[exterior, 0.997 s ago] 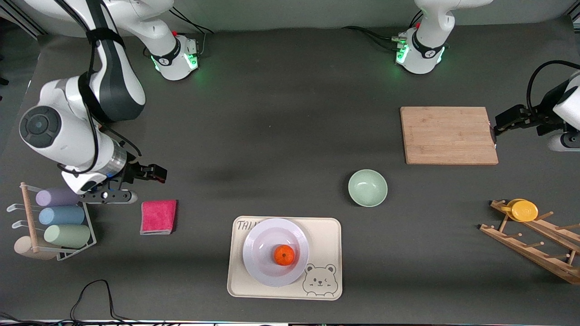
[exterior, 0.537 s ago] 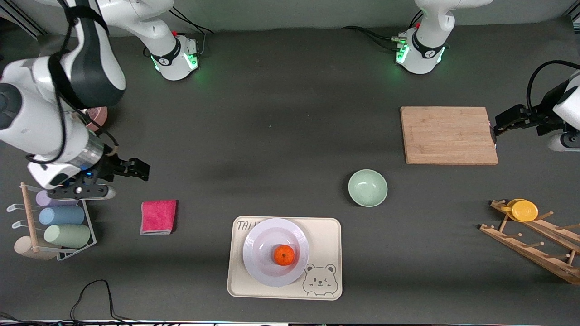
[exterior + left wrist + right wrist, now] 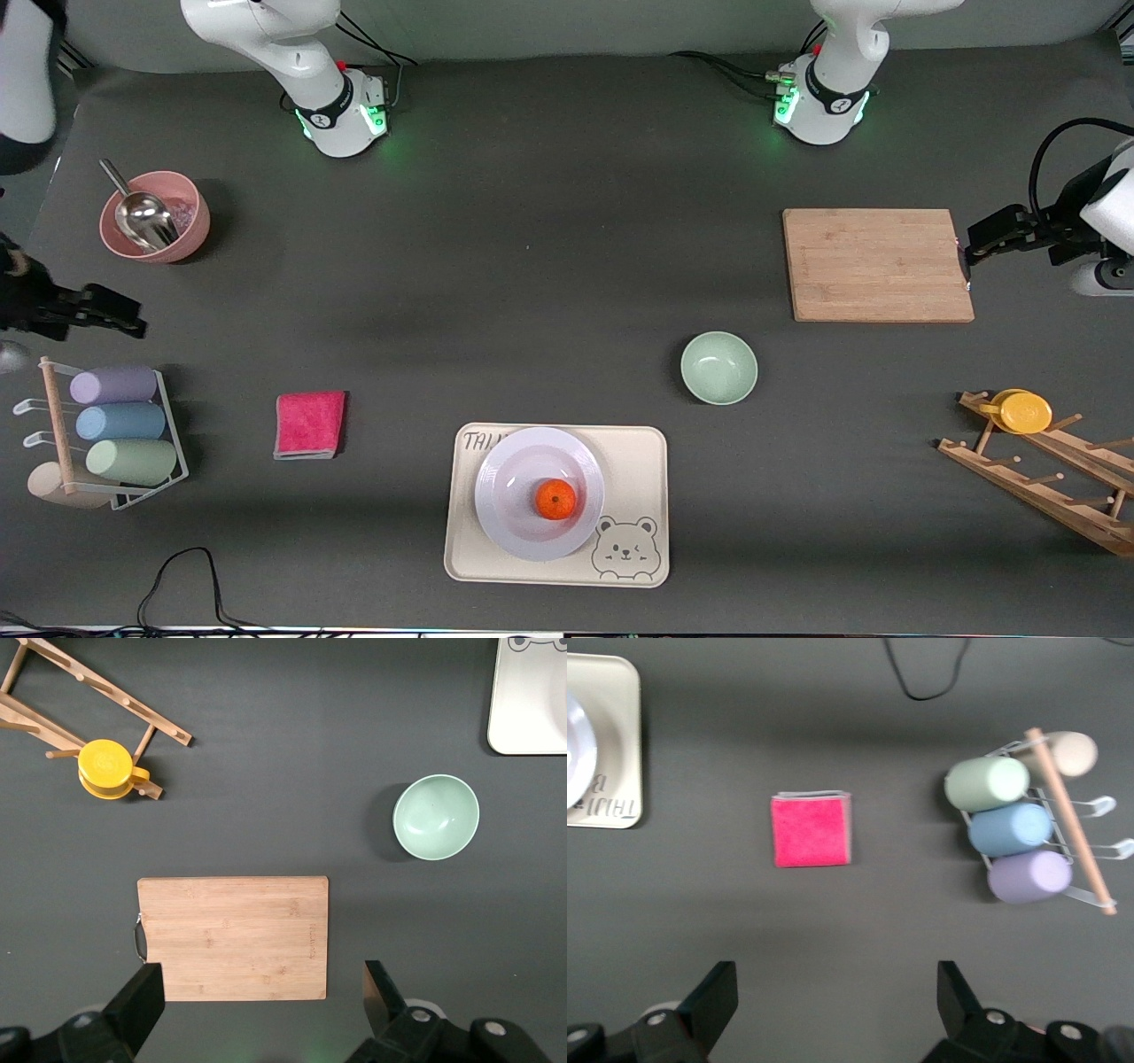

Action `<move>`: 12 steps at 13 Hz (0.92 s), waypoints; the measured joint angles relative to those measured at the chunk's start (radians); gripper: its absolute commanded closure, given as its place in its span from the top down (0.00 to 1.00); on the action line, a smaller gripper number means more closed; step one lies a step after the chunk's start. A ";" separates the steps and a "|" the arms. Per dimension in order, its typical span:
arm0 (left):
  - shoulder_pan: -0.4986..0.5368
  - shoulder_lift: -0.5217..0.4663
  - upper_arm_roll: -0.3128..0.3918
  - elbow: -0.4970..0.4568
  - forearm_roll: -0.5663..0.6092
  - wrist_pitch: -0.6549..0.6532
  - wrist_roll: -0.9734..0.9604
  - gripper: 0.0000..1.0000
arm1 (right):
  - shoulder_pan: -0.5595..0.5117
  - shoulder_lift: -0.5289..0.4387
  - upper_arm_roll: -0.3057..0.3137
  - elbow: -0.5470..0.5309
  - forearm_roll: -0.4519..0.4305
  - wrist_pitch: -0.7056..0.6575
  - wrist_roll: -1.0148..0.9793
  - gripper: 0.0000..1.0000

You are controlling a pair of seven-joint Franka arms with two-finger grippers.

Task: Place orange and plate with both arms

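Note:
The orange (image 3: 555, 499) lies in the sunken centre of the pale plate (image 3: 509, 478). The plate rests on a beige tray (image 3: 633, 461) near the table's front edge. A sliver of the plate (image 3: 574, 744) shows in the right wrist view. My right gripper (image 3: 124, 319) hangs open and empty at the right arm's end of the table, over bare mat between the pink bowl and the cup rack. In its own wrist view the right gripper (image 3: 833, 979) holds nothing. My left gripper (image 3: 970, 250) waits open beside the cutting board's handle end. The left gripper (image 3: 261, 979) is empty too.
A wooden cutting board (image 3: 877, 264) and a mint-green bowl (image 3: 718, 367) lie toward the left arm's end. A wooden rack holds a yellow dish (image 3: 1026, 412). At the right arm's end are a pink cloth (image 3: 309, 424), a cup rack (image 3: 106, 434) and a pink bowl (image 3: 177, 232) with a scoop.
The right arm has drawn away from the pink cloth toward its end of the table, uncovering the pink bowl. The left arm, orange and plate have not moved.

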 measured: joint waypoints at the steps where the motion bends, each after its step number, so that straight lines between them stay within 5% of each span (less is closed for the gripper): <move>1: 0.000 0.000 0.000 0.000 0.000 0.000 0.000 1.00 | -0.062 -0.011 0.030 -0.006 0.000 -0.004 -0.041 1.00; 4: 0.000 0.000 0.000 0.000 0.000 0.000 0.000 1.00 | -0.134 -0.035 0.061 -0.013 0.000 -0.034 -0.071 1.00; 10: 0.000 0.000 0.000 0.000 -0.001 0.000 0.000 1.00 | -0.094 -0.013 0.093 0.075 0.004 -0.149 -0.052 1.00; 12: 0.000 0.000 0.000 0.000 -0.001 0.000 0.000 1.00 | -0.006 0.009 0.095 0.081 0.004 -0.149 -0.042 1.00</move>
